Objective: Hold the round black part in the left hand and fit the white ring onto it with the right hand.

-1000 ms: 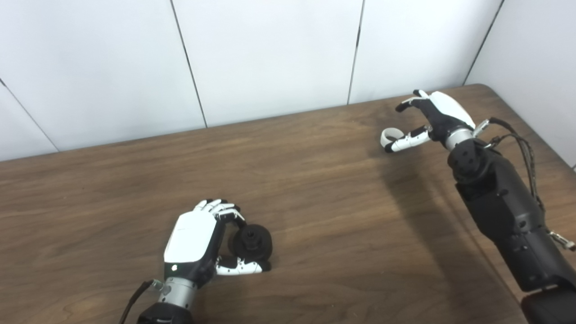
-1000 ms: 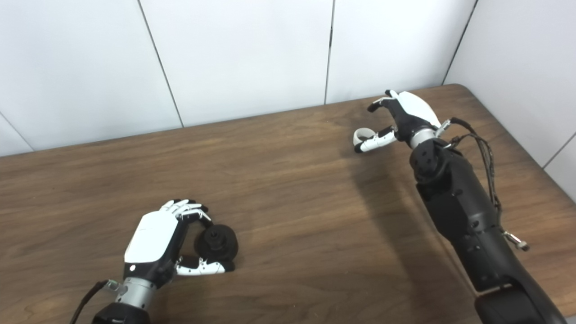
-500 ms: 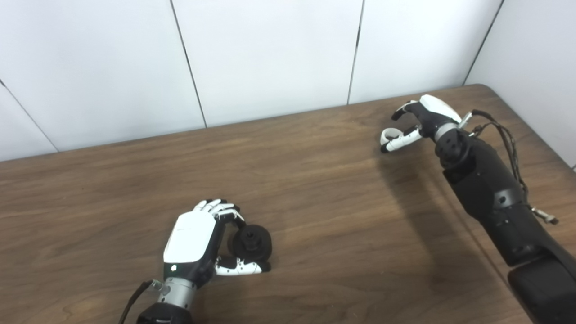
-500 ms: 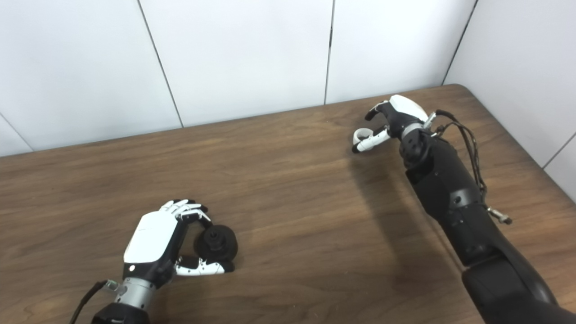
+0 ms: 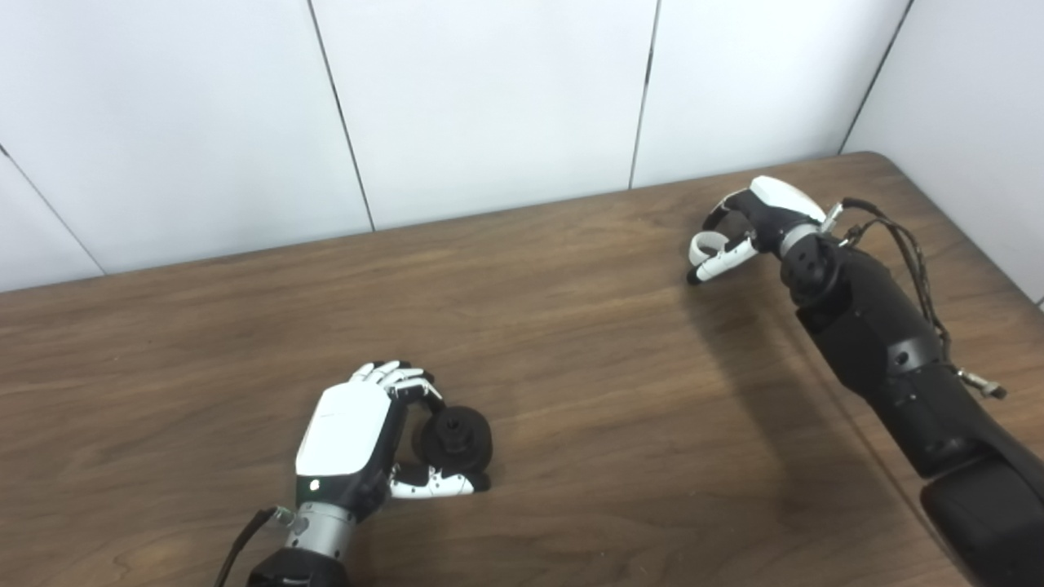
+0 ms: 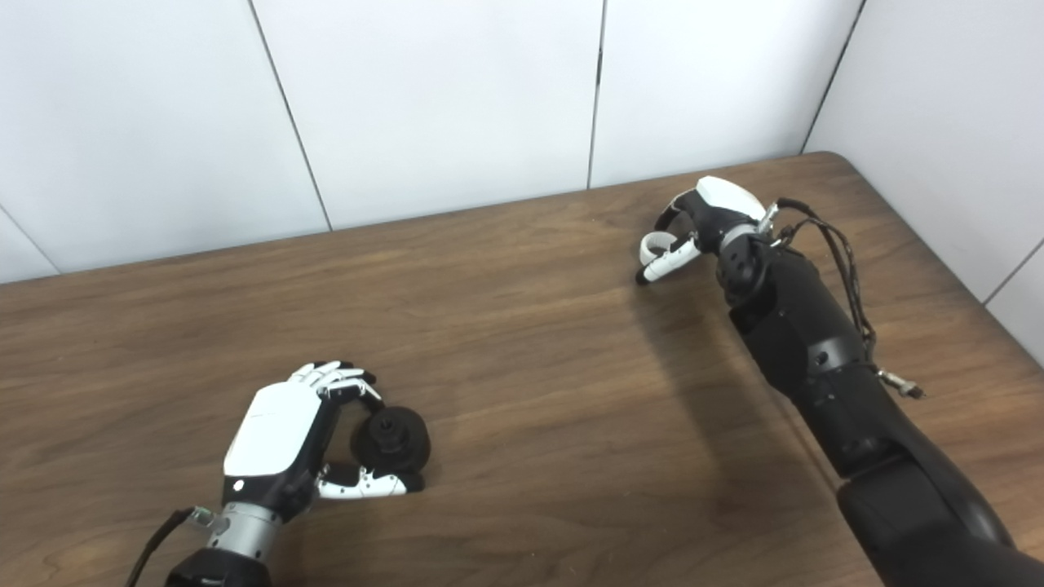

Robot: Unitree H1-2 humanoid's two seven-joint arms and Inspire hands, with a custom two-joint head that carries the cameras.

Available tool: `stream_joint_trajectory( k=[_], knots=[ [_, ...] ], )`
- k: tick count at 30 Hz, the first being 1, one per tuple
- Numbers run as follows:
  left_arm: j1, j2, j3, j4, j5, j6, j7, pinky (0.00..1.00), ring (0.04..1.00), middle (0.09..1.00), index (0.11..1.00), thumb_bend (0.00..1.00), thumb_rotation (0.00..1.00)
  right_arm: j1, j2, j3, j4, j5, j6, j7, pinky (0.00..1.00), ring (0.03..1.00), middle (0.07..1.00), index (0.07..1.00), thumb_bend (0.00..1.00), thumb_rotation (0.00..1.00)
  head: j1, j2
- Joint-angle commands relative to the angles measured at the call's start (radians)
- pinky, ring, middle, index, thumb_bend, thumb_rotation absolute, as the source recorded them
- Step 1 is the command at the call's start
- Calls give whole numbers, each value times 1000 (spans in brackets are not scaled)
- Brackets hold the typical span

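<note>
Your left hand (image 5: pixel 351 444) sits low on the wooden table (image 5: pixel 571 391) near its front edge, fingers and thumb curled around the round black part (image 5: pixel 454 440), which rests on the table. Well apart from it, near the far right corner, your right hand (image 5: pixel 754 224) has its fingers bent down over the white ring (image 5: pixel 705 244), thumb beside it; you cannot tell from here whether the ring is truly pinched or only touched
</note>
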Motion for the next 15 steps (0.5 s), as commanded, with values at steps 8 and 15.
stream_joint_trajectory(
  k=[8, 15],
  knots=[
    [-11, 5, 9, -12, 6, -6, 8, 899, 855, 765, 484, 524, 55, -25, -45, -22, -48, -19, -1, -7, 941, 977, 871, 663, 816, 246, 4, 2],
    [-10, 3, 10, -19, 10, 4, -5, 904, 859, 767, 484, 524, 55, -19, -42, -35, -50, -15, -1, -1, 927, 978, 876, 651, 820, 245, 6, 4]
  ],
)
